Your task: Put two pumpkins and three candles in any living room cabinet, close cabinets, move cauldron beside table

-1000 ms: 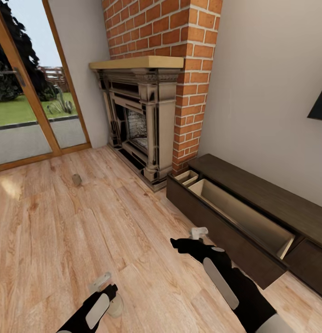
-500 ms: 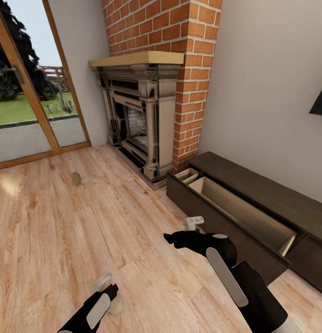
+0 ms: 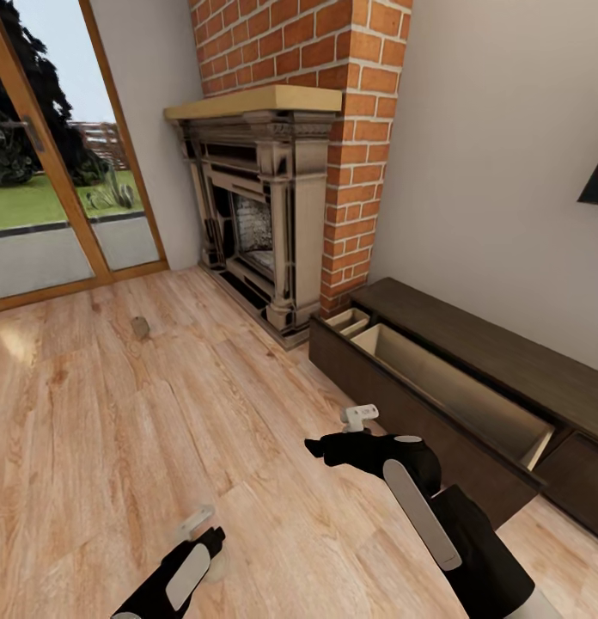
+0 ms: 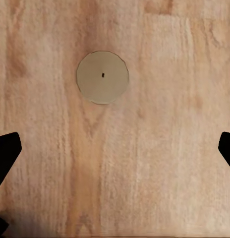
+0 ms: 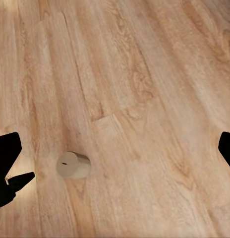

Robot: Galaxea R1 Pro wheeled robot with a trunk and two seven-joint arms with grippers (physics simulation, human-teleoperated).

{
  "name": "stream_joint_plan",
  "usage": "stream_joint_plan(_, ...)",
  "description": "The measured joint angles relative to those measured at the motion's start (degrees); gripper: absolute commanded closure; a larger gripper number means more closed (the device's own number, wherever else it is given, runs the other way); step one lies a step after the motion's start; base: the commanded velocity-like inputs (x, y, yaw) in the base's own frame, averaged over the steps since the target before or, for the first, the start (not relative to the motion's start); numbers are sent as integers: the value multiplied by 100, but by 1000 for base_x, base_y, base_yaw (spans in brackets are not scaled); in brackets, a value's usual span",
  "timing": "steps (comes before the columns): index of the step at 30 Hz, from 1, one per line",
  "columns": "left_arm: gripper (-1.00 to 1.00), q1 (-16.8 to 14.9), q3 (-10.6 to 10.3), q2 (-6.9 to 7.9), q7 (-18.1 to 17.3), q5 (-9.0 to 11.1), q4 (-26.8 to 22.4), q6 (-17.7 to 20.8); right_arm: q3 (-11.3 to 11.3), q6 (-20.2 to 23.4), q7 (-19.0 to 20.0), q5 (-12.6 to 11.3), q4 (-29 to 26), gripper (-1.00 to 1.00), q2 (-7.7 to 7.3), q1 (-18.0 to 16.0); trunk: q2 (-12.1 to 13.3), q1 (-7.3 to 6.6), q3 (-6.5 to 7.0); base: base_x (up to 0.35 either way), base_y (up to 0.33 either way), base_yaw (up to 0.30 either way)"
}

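The long dark brown cabinet (image 3: 484,348) runs along the right wall, and its wide drawer (image 3: 445,391) is pulled out and looks bare inside. One small greyish-tan candle (image 3: 140,327) stands on the wood floor near the glass door. Another candle (image 4: 102,78) sits on the floor straight below my left gripper (image 4: 115,148), which hangs open above it; in the head view that gripper (image 3: 209,542) is at the bottom left. My right gripper (image 5: 115,148) is open over bare floor, with a candle (image 5: 74,165) off to one side. Seen from the head, the right gripper (image 3: 319,447) is in front of the cabinet.
A brick chimney with a dark fireplace (image 3: 256,223) and pale mantel stands in the corner, left of the cabinet. A glass patio door (image 3: 50,172) is at the far left. Wood floor (image 3: 118,430) stretches between them.
My right arm has shifted only very slightly and its gripper is still in front of the cabinet. The head view has tilted slightly. The left gripper has barely moved.
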Motion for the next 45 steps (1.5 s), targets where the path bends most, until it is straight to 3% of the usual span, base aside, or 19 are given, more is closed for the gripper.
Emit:
stream_joint_plan(5, -100, -38, -47, -69, 96, -10, -30, 108, -10, 1, 0, -1, 23, -100, -1, 0, -201, 110, -90, 0, 0, 0)
stream_joint_plan(12, -100, -456, -69, -69, 392, -32, -99, 1221, -12, 2, 0, 12, 32, -100, -1, 0, -481, 264, -215, 0, 0, 0)
stream_joint_plan(15, -100, -541, -71, -73, 412, -61, -154, 1461, -12, 2, 0, 11, 31, -100, -1, 0, -602, 330, -269, 0, 0, 0)
stream_joint_plan(23, -100, -572, -69, -105, 456, -471, -178, 1545, -12, 2, 0, 0, 19, -100, -6, 0, -922, 505, -413, 0, 0, 0)
stream_joint_plan(38, -100, -573, -99, -135, 468, -570, -180, 1541, -7, 6, 0, -8, -36, -100, -6, 0, -1524, 835, -682, 0, 0, 0)
stream_joint_plan(41, -100, -573, -106, -134, 508, -683, -177, 1533, -5, 9, 0, -8, -38, -100, -6, 0, -1644, 901, -736, 0, 0, 0)
stream_joint_plan(45, -100, -573, -103, -159, 836, -904, -179, 1493, -4, 10, 0, -6, -39, -100, -6, 0, -1805, 989, -808, 0, 0, 0)
